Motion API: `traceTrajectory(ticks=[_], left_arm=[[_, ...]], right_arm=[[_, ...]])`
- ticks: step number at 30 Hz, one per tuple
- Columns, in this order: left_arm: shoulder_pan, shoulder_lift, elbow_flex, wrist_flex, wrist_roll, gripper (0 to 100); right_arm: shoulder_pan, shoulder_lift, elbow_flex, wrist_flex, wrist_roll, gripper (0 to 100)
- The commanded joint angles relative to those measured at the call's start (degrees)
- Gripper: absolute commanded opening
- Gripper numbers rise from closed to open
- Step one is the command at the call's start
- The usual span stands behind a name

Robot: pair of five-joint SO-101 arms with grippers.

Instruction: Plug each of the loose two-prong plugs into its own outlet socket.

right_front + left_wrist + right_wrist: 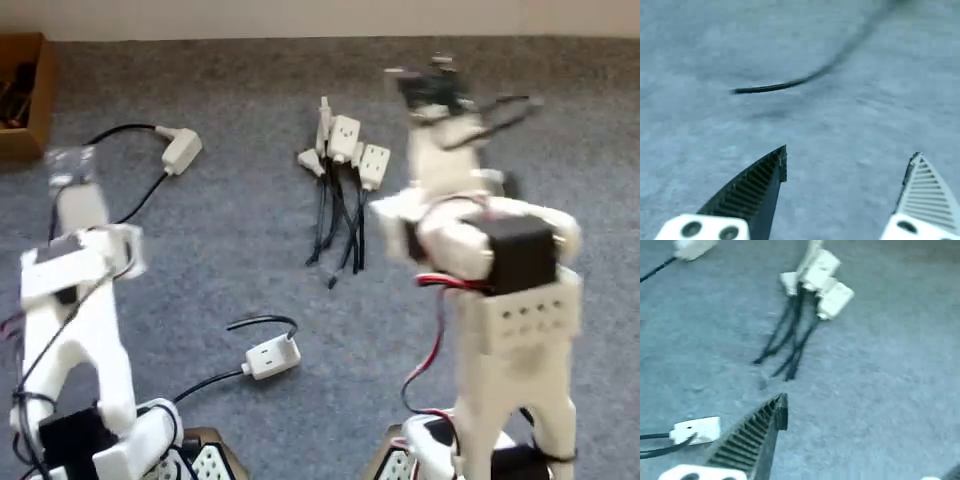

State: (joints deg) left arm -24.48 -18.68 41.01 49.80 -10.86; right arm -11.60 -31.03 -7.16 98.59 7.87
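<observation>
A grey tabletop (200,270) carries a bundle (345,150) of small white sockets and plugs, with their short black cords trailing towards the arms. A white plug (181,148) joined to a socket, with a black cord from each end, lies well apart from the bundle, on the left arm's side. A single white socket (271,357), its two slots facing up, lies nearer the arms than the bundle.

The left arm (75,290) stands well apart from the bundle, beyond the joined pair. Its jaws are spread and empty, over bare surface with a black cord (790,86) just ahead. The right arm (490,260) rises just beside the bundle. Its jaws are also spread wide, gripping nothing.

A plug appears seated already, so the step is probably a further pickup. A loose plug has to come from the bundle, where the cords are tangled. It is best pinched across its body with the prongs left clear. The other jaws should probably steady the socket, since a light socket is likely to slide when pushed. Prongs should line up with the slots before pressing.
</observation>
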Motion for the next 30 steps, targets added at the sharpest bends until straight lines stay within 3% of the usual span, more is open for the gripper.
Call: traceTrajectory(ticks=[1, 3, 9, 14, 19, 24, 30], left_arm=[[13.0, -0.8, -14.8, 18.6, -2.7, 37], [16.7, -0.8, -22.0, 25.3, -2.7, 37], [18.1, -3.4, -42.1, 41.5, -4.7, 37], [17.9, -4.1, -53.6, 51.4, -10.9, 27], [18.5, -5.9, -43.8, 51.8, -16.9, 20], [23.0, -8.5, -21.8, 51.4, -23.8, 20], [32.5, -8.7, 5.1, 35.0, -25.0, 22]], right_arm=[[11.6, -8.4, 15.9, -3.6, 3.5, 49.9], [14.3, -14.0, 30.3, -11.4, 5.1, 49.9], [17.1, -26.6, 77.1, -39.3, 8.2, 49.9], [17.1, -30.0, 92.1, -48.6, 8.9, 49.9], [17.1, -30.8, 93.3, -50.1, 11.8, 49.9], [17.2, -30.7, 97.2, -55.2, 11.3, 49.9], [18.5, -30.8, 97.6, -55.3, 11.2, 49.9]])
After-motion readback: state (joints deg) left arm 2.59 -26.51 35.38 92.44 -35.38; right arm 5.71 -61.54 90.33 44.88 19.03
